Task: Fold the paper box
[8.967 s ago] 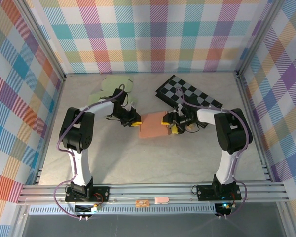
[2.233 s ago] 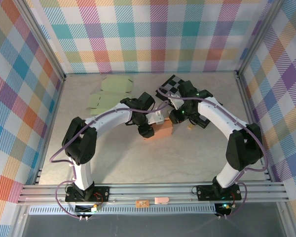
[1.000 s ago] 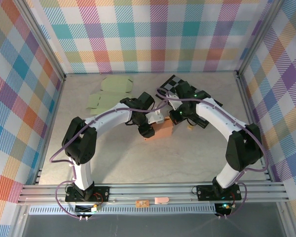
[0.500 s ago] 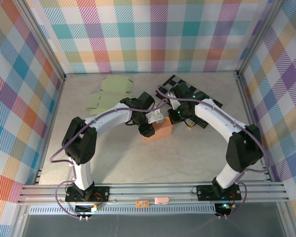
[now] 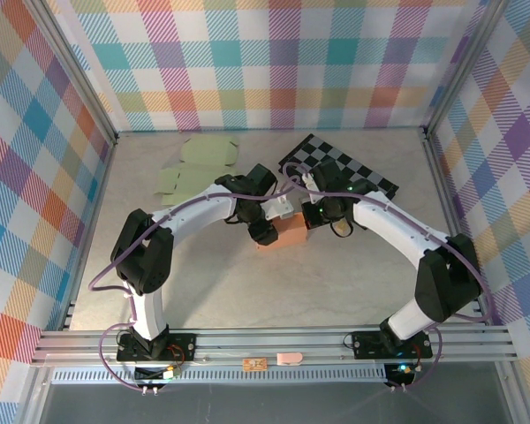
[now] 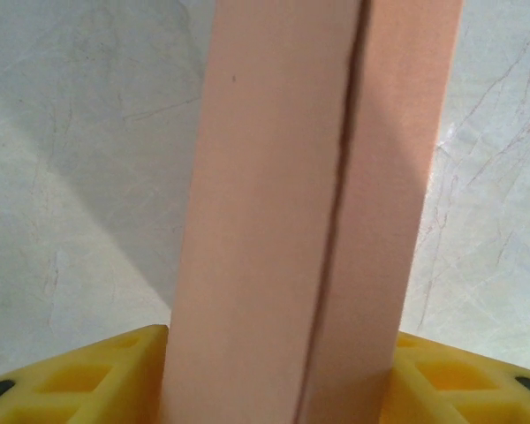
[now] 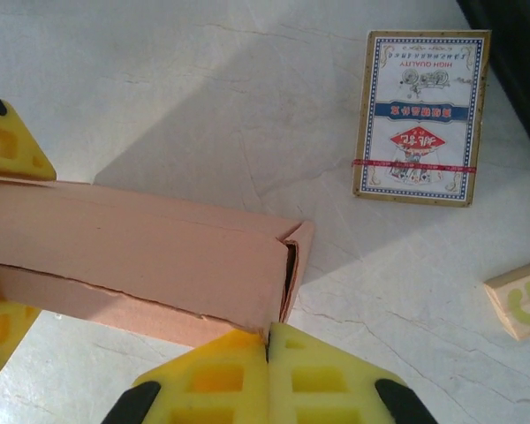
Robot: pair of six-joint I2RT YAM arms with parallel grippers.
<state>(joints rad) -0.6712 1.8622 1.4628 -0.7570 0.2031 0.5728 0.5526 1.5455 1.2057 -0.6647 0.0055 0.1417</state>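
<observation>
— Where is the thing being folded?

— The salmon-pink paper box point(image 5: 288, 235) sits near the middle of the pale marbled table point(image 5: 247, 291), between the two arms. It lies just in front of the black-and-white checkered board point(image 5: 362, 173).

— What shape is it in?

— It is a long, narrow rectangular sleeve with flat faces and sharp edges. A dark seam runs along its length where two panels meet. From the right wrist, the end nearest that arm is open, dark inside, with a small flap standing out at the corner.

— Does the left gripper point(image 6: 278, 340) have it?

— Yes. Its yellow fingers point(image 6: 79, 380) stand partly apart, one on each side of the sleeve, which fills the gap between them.

— And the right gripper point(image 7: 267, 340)?

— Its yellow pads are closed on the thin cardboard edge at the box's corner, pinching it. Their tips are at the box's lower edge, close to the open end.

— What else is nearby?

— A banded pack of playing cards point(image 7: 420, 115) and a small wooden block point(image 7: 519, 299) lie beyond the box's open end. Flat pale-green paper blanks point(image 5: 208, 152) lie at the far left.
</observation>
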